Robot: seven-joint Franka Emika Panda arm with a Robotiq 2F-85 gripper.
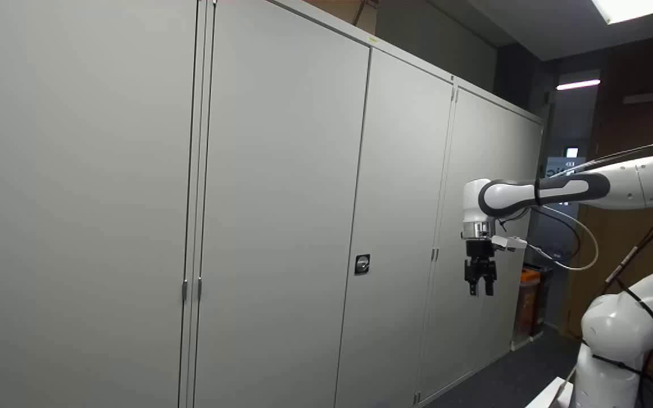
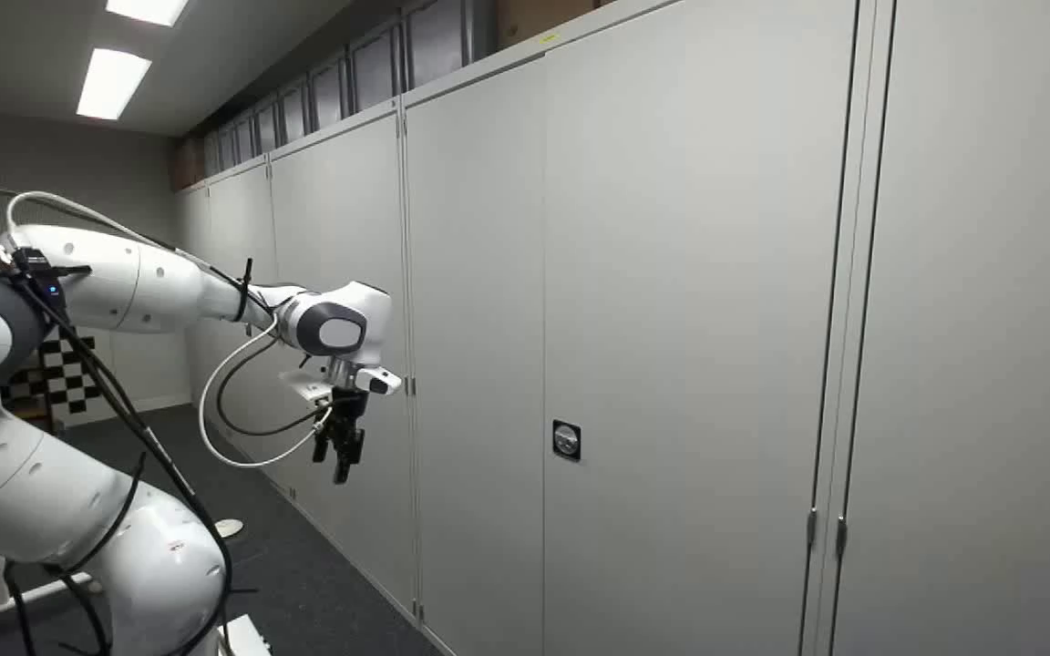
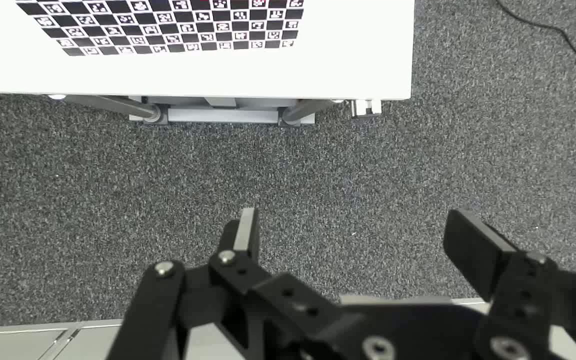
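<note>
No whole word can be read for sure. In an exterior view a pale sign beyond the row of grey cabinets bears a few large letters, partly covered and blurred; "ic" seems to show. In both exterior views a small yellow label sits on the top edge of that row, too small to read. In the wrist view a ChArUco-style calibration board on the white tabletop carries square black-and-white codes
</note>
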